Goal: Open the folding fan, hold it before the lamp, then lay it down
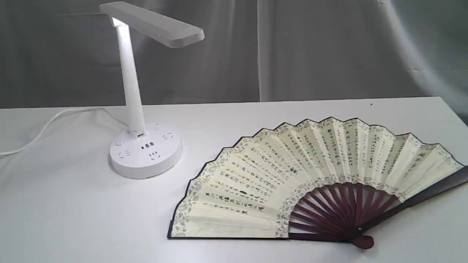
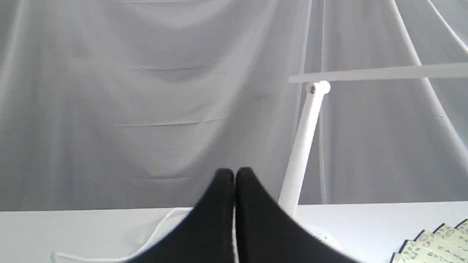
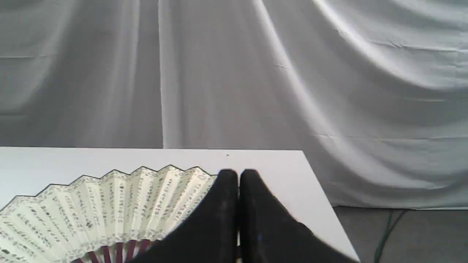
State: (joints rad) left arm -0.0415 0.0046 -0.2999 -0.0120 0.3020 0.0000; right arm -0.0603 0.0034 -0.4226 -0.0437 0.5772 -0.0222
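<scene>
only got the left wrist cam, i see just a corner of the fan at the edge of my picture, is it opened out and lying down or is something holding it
Observer: The folding fan is spread wide open and lies flat on the table, with no gripper on it.
Operator: ok and the right gripper, is anything in it
Observer: No. The right gripper has its fingers pressed together with nothing between them, and it does not show in the exterior view at all.
</scene>
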